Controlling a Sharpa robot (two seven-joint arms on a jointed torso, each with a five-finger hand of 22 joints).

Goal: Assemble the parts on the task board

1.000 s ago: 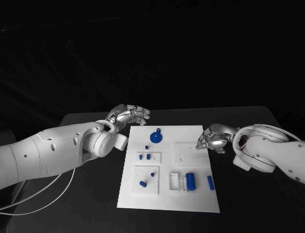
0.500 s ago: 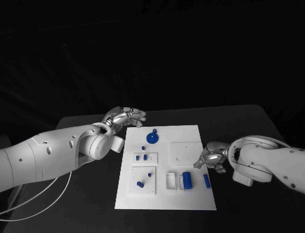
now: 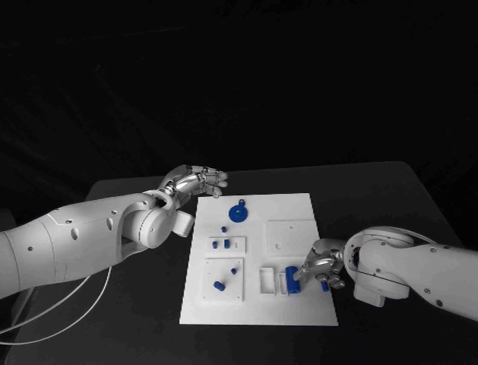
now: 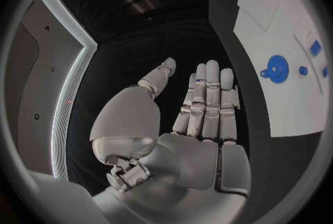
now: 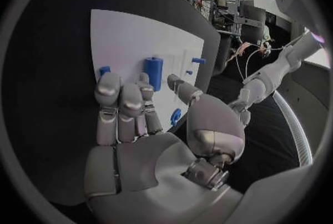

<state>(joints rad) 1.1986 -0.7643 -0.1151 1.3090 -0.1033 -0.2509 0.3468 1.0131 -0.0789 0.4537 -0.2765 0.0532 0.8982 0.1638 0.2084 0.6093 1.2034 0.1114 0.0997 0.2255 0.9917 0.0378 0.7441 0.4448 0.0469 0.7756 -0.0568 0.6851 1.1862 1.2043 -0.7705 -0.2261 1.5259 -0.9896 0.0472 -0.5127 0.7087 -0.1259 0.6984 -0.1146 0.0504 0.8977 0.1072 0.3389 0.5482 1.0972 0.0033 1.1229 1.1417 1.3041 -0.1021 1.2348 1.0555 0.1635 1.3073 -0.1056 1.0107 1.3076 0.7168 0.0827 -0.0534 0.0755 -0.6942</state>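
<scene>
Head view sets the task board (image 3: pixel 263 258), a flat white rectangular plate with its long axis running away from the robot, in the middle of the matte black table (image 3: pixel 392 190). Raised square and oblong plates and small open trays sit on its smooth surface. A round blue disc (image 3: pixel 239 212) lies near the board's far end, and small blue pegs (image 3: pixel 228 244) stand on raised plates along its left side. A blue cylinder (image 3: pixel 292 277) lies near the board's near right corner, its long axis running along the board's length; beside it, closer to the right edge, lies a thin blue bar (image 3: pixel 324 285), partly hidden.

Over that near right corner the right hand (image 3: pixel 314 268), of jointed silver metal on a glossy white arm, hangs with its fingers loosely curved. From the right wrist view its fingertips (image 5: pixel 107 84) sit just before the cylinder (image 5: pixel 152 73) and a small blue piece (image 5: pixel 105 70); the fingers lie side by side, the thumb apart, nothing between them. Contact with the cylinder cannot be told.

Off the board's far left corner, the left hand (image 3: pixel 198 182) is raised over the table. Its wrist view shows the hand (image 4: pixel 201 124) flat, fingers straight and pressed together, thumb out, holding nothing.
</scene>
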